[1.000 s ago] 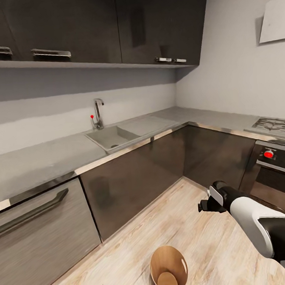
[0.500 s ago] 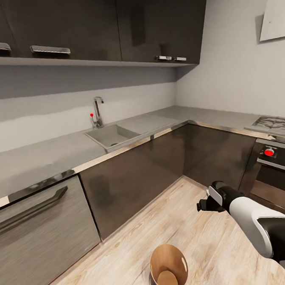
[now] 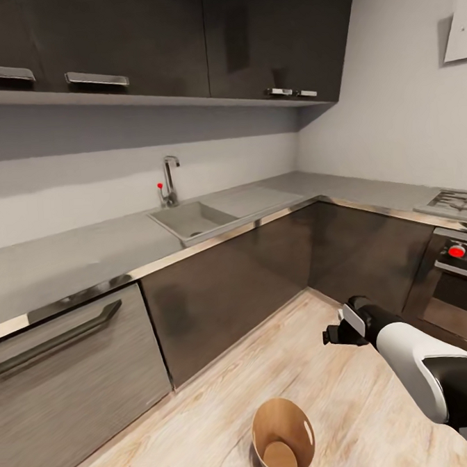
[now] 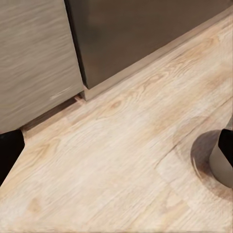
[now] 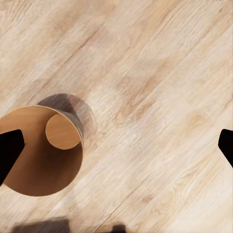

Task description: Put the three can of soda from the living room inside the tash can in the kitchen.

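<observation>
The bin (image 3: 283,439) stands upright on the wood floor (image 3: 342,386) in the kitchen, its brown inside showing no cans. Just beyond it run the dark cabinets (image 3: 224,297), topped by the grey counter (image 3: 75,258) with sink (image 3: 191,222) and tap (image 3: 170,179). The right gripper (image 5: 116,145) hangs above the floor beside the bin, fingers spread wide, nothing between them. The left gripper (image 4: 119,145) hovers low near the bin's other side, likewise released.
</observation>
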`<state>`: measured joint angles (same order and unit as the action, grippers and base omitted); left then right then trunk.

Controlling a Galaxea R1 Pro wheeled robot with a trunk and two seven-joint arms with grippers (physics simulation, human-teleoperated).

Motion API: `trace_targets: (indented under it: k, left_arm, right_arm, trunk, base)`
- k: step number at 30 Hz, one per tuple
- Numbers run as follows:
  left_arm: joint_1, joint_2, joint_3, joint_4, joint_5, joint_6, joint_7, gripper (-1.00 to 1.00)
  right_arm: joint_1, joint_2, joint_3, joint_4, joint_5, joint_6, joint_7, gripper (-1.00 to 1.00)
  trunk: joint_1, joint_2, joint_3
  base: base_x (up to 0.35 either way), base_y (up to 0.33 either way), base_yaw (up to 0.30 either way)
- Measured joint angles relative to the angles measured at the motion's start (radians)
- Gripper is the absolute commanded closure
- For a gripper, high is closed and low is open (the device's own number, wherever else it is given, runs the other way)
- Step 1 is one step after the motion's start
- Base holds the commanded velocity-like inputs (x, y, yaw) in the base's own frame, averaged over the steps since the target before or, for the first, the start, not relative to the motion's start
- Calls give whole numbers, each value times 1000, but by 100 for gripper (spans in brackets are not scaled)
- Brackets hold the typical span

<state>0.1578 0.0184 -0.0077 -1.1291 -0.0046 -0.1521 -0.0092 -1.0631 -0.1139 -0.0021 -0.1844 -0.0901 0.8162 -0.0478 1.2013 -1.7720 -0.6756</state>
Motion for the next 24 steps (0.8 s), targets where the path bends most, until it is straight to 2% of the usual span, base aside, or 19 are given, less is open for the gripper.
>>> trace_targets:
  k: [7,18,24]
  left_arm:
    - [0,0,0,-1,0,0,1,-100]
    - [0,0,0,-1,0,-1,3,-100]
    - [0,0,1,-1,0,0,4,-100]
  right_arm:
    - [0,-2,1,-1,1,0,0,-100]
    - [0,-5,0,-4,1,-2,0,-100]
    - [1,-5,1,-2,1,-69,3,-100]
  trunk:
    - [0,0,-7]
    - [0,0,-10]
    - [0,0,-11]
  base:
    - [-117,133,179]
    - [-14,16,31]
    - [0,0,0]
